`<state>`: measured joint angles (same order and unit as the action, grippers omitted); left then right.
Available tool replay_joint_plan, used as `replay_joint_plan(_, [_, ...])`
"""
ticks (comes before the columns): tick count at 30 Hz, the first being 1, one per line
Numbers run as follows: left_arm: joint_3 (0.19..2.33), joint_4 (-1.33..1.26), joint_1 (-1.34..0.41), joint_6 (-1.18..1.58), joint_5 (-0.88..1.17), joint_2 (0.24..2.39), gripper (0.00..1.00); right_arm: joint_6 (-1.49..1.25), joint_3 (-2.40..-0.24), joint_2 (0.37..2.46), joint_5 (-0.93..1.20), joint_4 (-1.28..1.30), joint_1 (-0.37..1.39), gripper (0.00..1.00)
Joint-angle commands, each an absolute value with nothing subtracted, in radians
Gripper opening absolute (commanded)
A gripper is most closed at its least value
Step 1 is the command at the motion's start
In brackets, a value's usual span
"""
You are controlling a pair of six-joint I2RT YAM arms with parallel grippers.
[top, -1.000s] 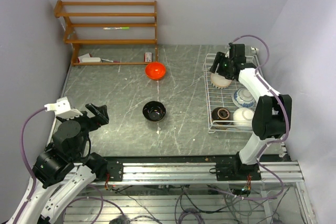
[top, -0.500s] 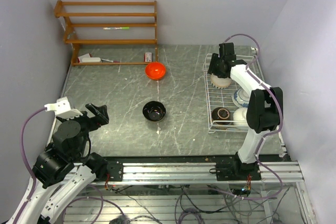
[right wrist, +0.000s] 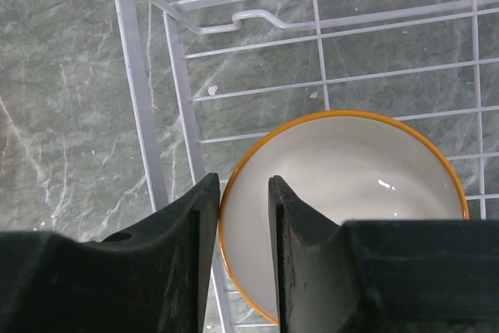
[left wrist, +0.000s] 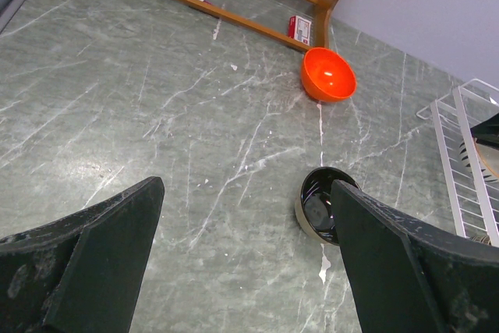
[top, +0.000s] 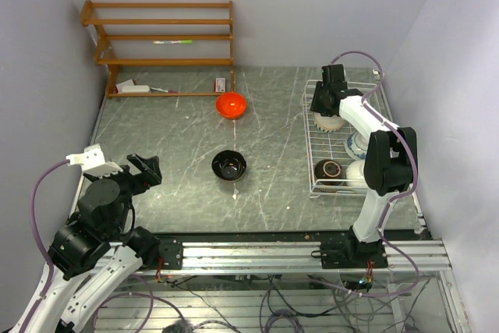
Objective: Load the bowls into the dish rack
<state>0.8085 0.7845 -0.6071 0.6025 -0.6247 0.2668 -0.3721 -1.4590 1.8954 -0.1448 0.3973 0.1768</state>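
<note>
- Right gripper (right wrist: pixel 243 208) has edged left over the dish rack (right wrist: pixel 134 76), jaws narrowed but apart, above the cream bowl (right wrist: pixel 351 177) rim.
- Black bowl (left wrist: pixel 318 210) lies just right of the wide-open left gripper (left wrist: pixel 245 191), the nearer arm.

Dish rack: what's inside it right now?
Four in the white wire rack: cream bowl, blue-and-white patterned bowl, brown bowl, white bowl. The right arm covers part of the patterned and white ones.

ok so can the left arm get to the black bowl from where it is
Probably yes: the left pincer is open and faces the black bowl across the table, with nothing lying between them.
</note>
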Motion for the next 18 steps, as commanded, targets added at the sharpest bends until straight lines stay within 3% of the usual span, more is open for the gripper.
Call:
replay_joint_plan(1, [0.823, 0.770, -0.614, 0.606, -0.635, 0.260, 0.99, -0.360, -1.448, 1.901, -0.173, 0.365, 0.184, 0.31])
replay_joint_plan(5, [0.823, 0.770, -0.615, 0.606, -0.635, 0.257, 0.99, -0.354, -1.447, 1.913, -0.174, 0.371, 0.184, 0.29])
replay_joint_plan(15, [0.823, 0.770, -0.615, 0.607, -0.636, 0.250, 0.99, -0.350, -1.408, 1.910, -0.179, 0.348, 0.183, 0.07])
replay_joint_plan(16, [0.824, 0.770, -0.615, 0.607, -0.635, 0.249, 0.99, -0.351, -1.401, 1.902, -0.176, 0.342, 0.183, 0.00])
replay_joint_plan(18, [0.824, 0.770, -0.616, 0.607, -0.637, 0.248, 0.99, -0.352, -1.383, 1.874, -0.152, 0.318, 0.183, 0.00])
